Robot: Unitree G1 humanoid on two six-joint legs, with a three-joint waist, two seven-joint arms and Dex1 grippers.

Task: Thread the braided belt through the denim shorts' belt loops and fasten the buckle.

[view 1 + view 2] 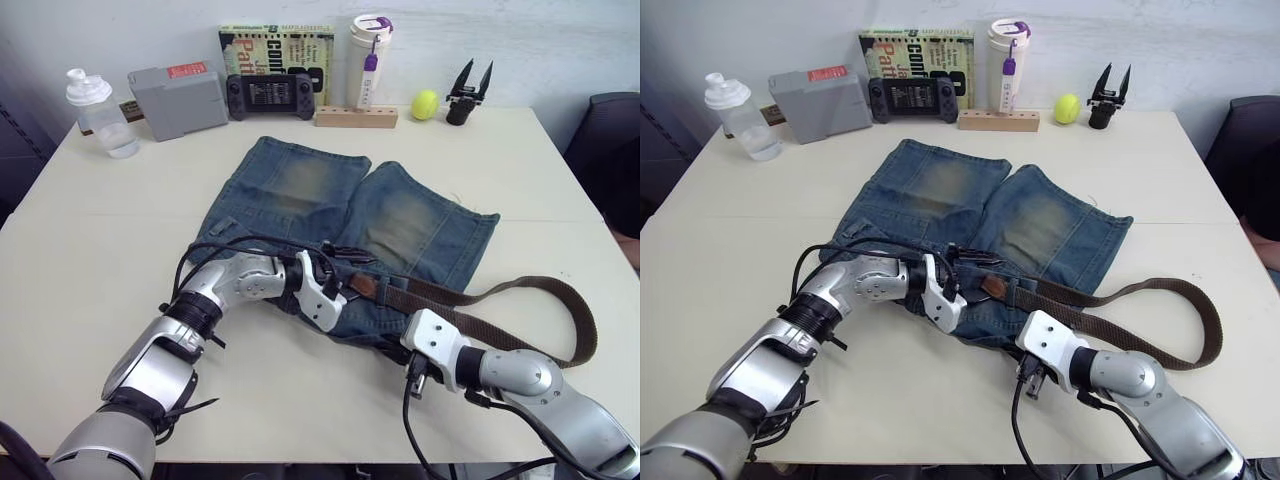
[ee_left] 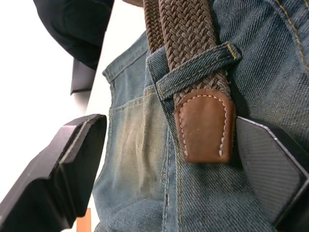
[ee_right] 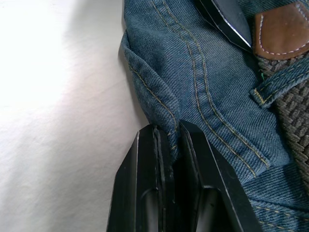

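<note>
Right now the denim shorts (image 1: 340,215) lie flat mid-frame on the desk (image 1: 100,230), legs toward the top of the head view, waistband toward the bottom. Across that waistband runs the braided belt (image 1: 520,305), long axis left to right, its slack looping out to the right of the frame.

And the left gripper (image 2: 164,159) is spread wide, one finger on each side of the tan leather tip (image 2: 205,126), which has just cleared one of the belt loops (image 2: 198,67) and points straight at it. That's the nearer arm for the next pull, I'd judge, along the waistband toward frame left.

Lower centre, the right gripper (image 3: 176,145) is pinched together on the shorts' waistband edge, pinning the cloth. I can't make out the buckle.

Writing now: the book (image 1: 275,45) standing at upper centre shows big letters, partly hidden; I can't read them for sure. The grey box (image 1: 178,100) carries a red label, illegible.
</note>
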